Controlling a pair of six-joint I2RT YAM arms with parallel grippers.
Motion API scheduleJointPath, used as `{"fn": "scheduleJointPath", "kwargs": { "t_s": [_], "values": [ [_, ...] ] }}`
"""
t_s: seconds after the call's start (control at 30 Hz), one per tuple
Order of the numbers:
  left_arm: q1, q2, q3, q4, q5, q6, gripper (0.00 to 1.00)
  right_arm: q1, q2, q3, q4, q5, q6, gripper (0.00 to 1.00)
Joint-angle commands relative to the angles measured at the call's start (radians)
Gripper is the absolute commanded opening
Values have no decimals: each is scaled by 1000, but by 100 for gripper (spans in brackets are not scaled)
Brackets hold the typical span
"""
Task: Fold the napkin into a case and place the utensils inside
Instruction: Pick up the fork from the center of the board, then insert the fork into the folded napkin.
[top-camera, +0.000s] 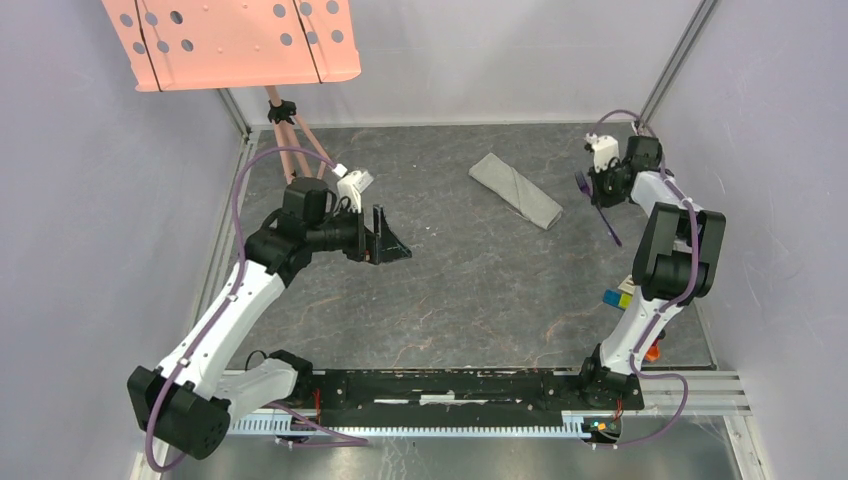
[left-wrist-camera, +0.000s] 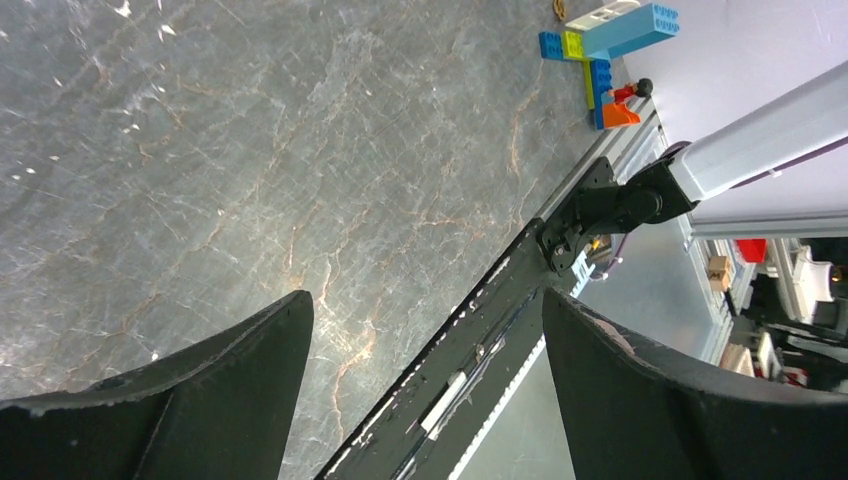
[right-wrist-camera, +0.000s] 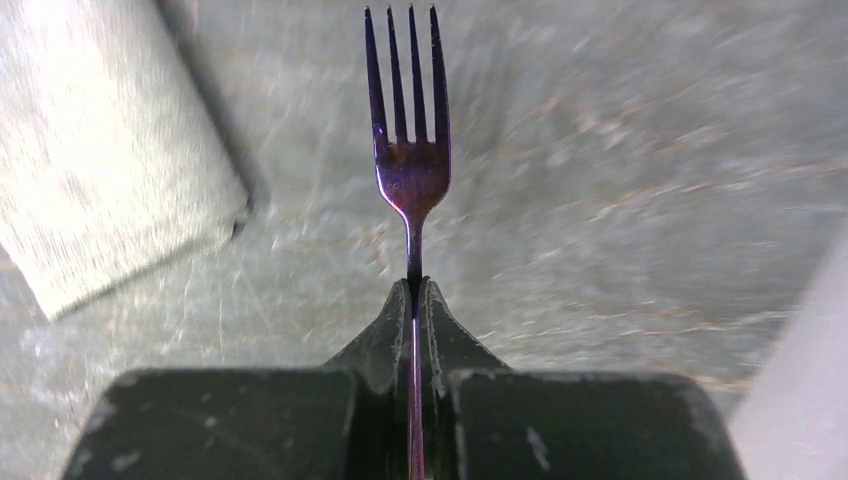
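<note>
Marbled tabletop (top-camera: 450, 290), fork (right-wrist-camera: 410, 170) in right end effector (right-wrist-camera: 416, 288)

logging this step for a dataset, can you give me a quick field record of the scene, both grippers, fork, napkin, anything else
left gripper: open, empty, over the bare table
right gripper: shut on the fork's handle, tines pointing away from it
fork: purple, held to the right of the napkin, not in it
napkin: grey, folded into a narrow strip, lying on the table
toy blocks: beside the right arm, untouched
</note>
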Motion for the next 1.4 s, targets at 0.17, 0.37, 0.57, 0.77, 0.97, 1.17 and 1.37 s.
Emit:
{"fn": "scheduleJointPath", "kwargs": {
  "t_s": [0.17, 0.37, 0.57, 0.77, 0.97, 1.17, 1.37],
  "values": [
    [-3, 153, -106, 282, 126, -250, 89, 201, -75, 273, 146, 97, 120, 0],
    [-8, 257, -211, 590, 76, -511, 83, 337, 28, 390, 286, 12, 150, 0],
    [-19, 385, -239, 840, 2, -688, 63, 440, 182, 536, 306, -39, 114, 0],
    [-54, 429, -211, 842, -61, -694, 66, 505, 277, 586, 331, -81, 76, 0],
    [-66, 408, -219, 814, -67, -673, 69, 538, 305, 574, 328, -75, 41, 0],
    [-66, 354, -217, 760, -72, -633, 71, 537, 320, 549, 299, -50, 3, 0],
    [-64, 342, -215, 709, -78, -591, 72, 534, 332, 518, 288, -24, -37, 0]
  ]
}}
